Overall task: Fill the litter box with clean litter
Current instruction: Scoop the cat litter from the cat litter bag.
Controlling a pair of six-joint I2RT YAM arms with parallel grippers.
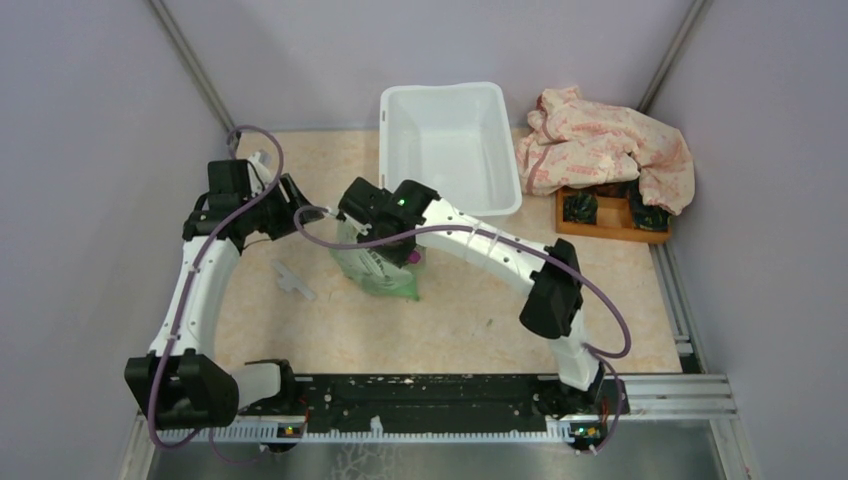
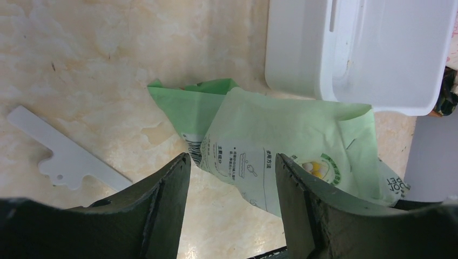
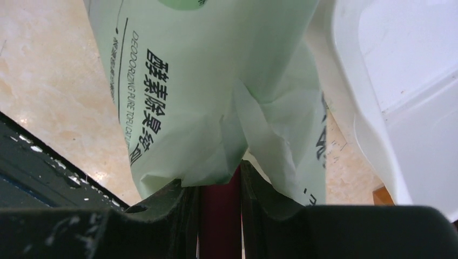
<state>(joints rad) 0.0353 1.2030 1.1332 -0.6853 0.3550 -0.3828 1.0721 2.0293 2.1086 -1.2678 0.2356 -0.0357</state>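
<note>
Litter box, a large white rounded plastic tub (image 1: 450,150), stands behind the glossy green printed bag (image 1: 385,270); overhead, my arms (image 1: 490,245) elbow inward toward it. Left wrist: left gripper (image 2: 232,162) gapes wide above the bag. Right wrist: right gripper (image 3: 219,178) clamps a dark magenta strip (image 3: 219,216) beneath its crumpled film.

The litter box (image 1: 450,140) at upper centre is white. The bag (image 2: 291,140) is pale green with black print and a green-and-white round emblem. A magenta scoop (image 1: 413,257) shows as a dark red strip low in the right wrist view. The tabletop (image 1: 330,320) is cream marbled with beige. At upper right, the cloth (image 1: 600,145) is patterned pink and cream, and the wooden tray (image 1: 600,230) is orange-brown.
</note>
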